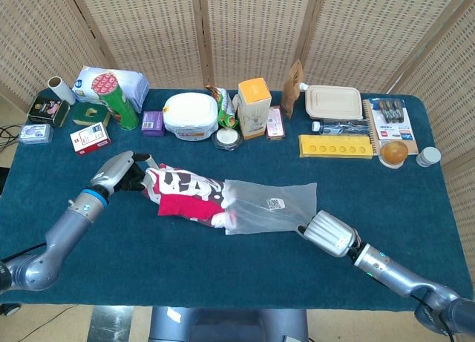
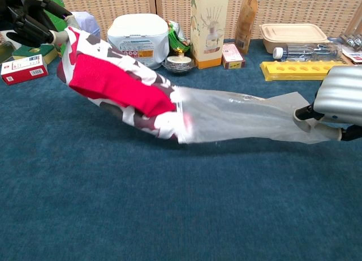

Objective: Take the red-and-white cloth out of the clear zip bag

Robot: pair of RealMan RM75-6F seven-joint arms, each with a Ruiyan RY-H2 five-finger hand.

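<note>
Red-and-white cloth (image 1: 185, 193) is almost out of the bag (image 1: 276, 205) from above; the left hand (image 1: 122, 175) pinches its end. From the chest, the right hand (image 2: 339, 102) pinches the bag's far end. Its last bit might snag on the opening.

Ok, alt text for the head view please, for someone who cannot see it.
Over a blue table, the left robot hand grips one end of a red-and-white cloth that is almost out of a clear zip bag, while the right robot hand holds the bag's far end. Boxes, tins and containers line the table's back edge.
</note>
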